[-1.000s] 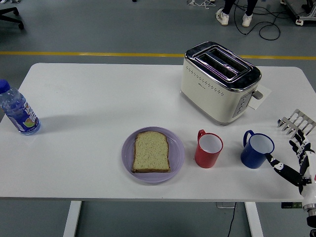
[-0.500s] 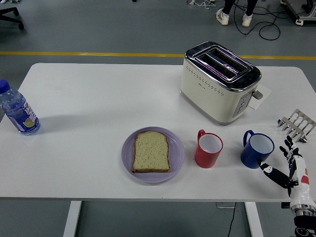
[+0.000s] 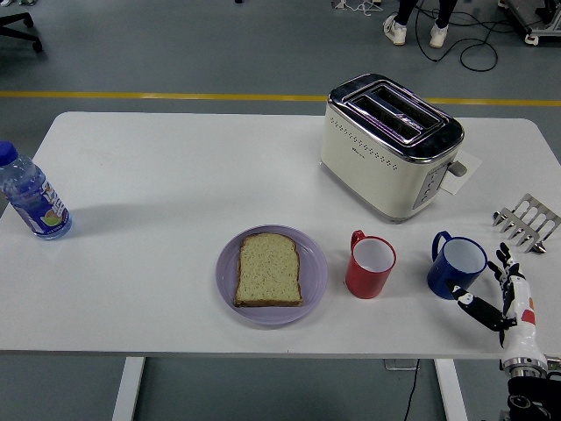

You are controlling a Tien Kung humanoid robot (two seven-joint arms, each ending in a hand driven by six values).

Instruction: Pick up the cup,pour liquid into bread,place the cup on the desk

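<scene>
At the far left edge of the frame, a little above mid-height, a clear water bottle (image 3: 31, 196) with a blue cap stands upright on the white table (image 3: 175, 167), partly cut off by the picture's edge; the tabletop stretches across the middle of the frame, with grey floor and a yellow line above it. Just left of centre in the lower half sits a lilac plate (image 3: 272, 275), and a single slice of bread (image 3: 269, 269) lies flat on it, inside the rim; just right of the plate, close but apart from it, a red cup (image 3: 371, 264) with a white inside stands upright, its handle at its upper left. Above the red cup, in the upper right-centre, a cream and chrome toaster (image 3: 390, 145) sits at an angle, both slots open upward; a small white card shows at its right end. Further right, level with the red cup, a blue cup (image 3: 456, 267) stands upright on the table, its handle also at its upper left; at the right edge, slightly higher, lies a small metal rack (image 3: 527, 221). In the lower right corner the right hand (image 3: 503, 296) reaches in, fingers spread and relaxed, grasping nothing; its thumb points toward the blue cup's lower right side, very near it, though I cannot tell whether it touches.
</scene>
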